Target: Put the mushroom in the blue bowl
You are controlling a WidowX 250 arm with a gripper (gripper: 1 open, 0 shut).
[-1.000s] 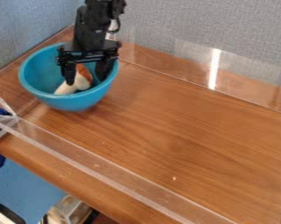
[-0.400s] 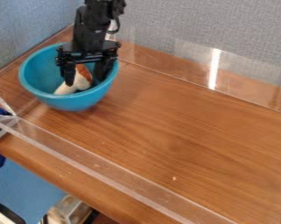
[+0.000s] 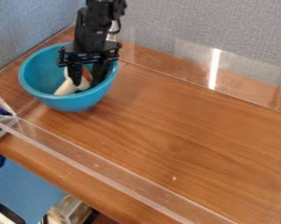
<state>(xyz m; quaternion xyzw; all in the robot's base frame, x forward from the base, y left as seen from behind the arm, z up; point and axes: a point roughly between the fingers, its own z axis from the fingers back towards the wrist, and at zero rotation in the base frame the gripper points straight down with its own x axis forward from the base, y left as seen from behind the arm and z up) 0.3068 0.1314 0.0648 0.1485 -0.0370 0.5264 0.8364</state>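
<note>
The blue bowl point(image 3: 74, 100) stands at the back left of the wooden table. Inside it lies the mushroom point(image 3: 69, 86), cream stem showing, with its brown cap partly hidden behind the fingers. My gripper point(image 3: 87, 66) is down in the bowl at the mushroom. Its black fingers point(image 3: 66, 63) are closed around the mushroom, gripping it.
Clear acrylic walls point(image 3: 230, 70) ring the wooden tabletop point(image 3: 178, 131), with a low front wall point(image 3: 95, 175) along the near edge. A grey fabric panel point(image 3: 213, 26) rises behind. The bowl sits close to the left wall.
The gripper has stayed down inside the bowl. The mushroom stays lying inside the bowl.
</note>
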